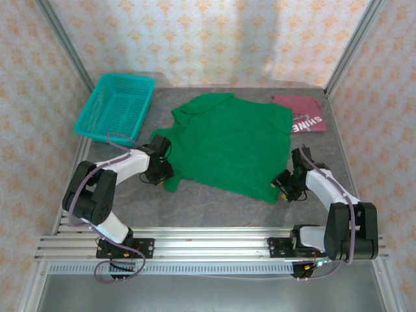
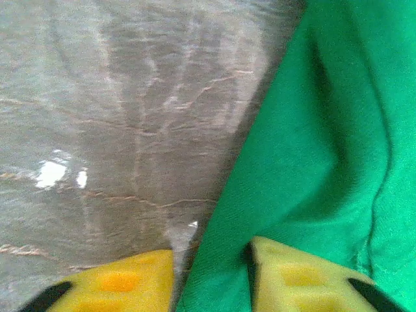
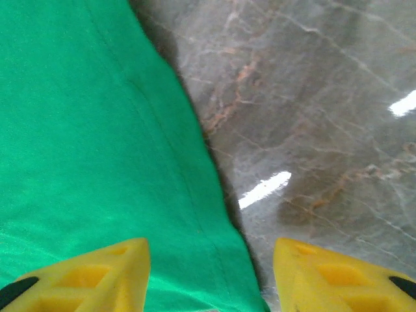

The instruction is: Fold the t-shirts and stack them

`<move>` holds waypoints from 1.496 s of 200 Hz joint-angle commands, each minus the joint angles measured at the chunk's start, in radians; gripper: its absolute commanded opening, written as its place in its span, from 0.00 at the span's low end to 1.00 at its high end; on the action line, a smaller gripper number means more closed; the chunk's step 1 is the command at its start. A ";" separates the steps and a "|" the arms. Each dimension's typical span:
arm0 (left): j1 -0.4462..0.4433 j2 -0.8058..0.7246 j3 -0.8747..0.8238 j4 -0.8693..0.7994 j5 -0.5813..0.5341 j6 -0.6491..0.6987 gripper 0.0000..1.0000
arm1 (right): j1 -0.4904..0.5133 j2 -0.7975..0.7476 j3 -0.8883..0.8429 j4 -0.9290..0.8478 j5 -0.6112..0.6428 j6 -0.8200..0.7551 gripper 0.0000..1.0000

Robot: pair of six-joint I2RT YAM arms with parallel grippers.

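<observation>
1. Table (image 1: 214,208): grey marbled top, bare on the outer side of each set of jaws.
2. Green t-shirt (image 1: 227,143): spread flat between the two sets of jaws, unfolded.
3. Basket (image 1: 117,107): teal mesh, beyond the left jaws, apart from the shirts.
4. Maroon t-shirt (image 1: 302,114): folded, beyond the right jaws, just beside the green one's far corner.
5. Left jaws: narrowed around the green shirt's near-left edge; whether they pinch it I cannot tell.
6. Right jaws: half open, straddling the near-right edge, holding nothing.
7. Step in hand, as judged: gripping both near corners for the first fold. The next move needs two firm pinches, then an even lift.
</observation>
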 commanded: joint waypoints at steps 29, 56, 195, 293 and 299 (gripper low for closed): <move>-0.039 -0.030 0.105 -0.029 -0.077 0.025 0.01 | 0.016 0.022 -0.017 0.007 -0.039 0.040 0.49; -0.086 -0.117 0.203 -0.199 -0.139 0.085 0.01 | 0.018 -0.034 -0.011 -0.090 -0.047 0.030 0.48; -0.249 0.057 0.537 -0.411 -0.207 0.276 0.01 | 0.256 0.152 0.038 -0.059 0.067 0.071 0.24; -0.311 0.541 1.079 -0.542 -0.082 0.510 0.37 | 0.147 0.268 0.185 -0.084 0.131 -0.014 0.00; -0.312 0.557 1.096 -0.535 -0.067 0.502 0.41 | 0.147 0.274 0.184 -0.082 0.123 -0.015 0.00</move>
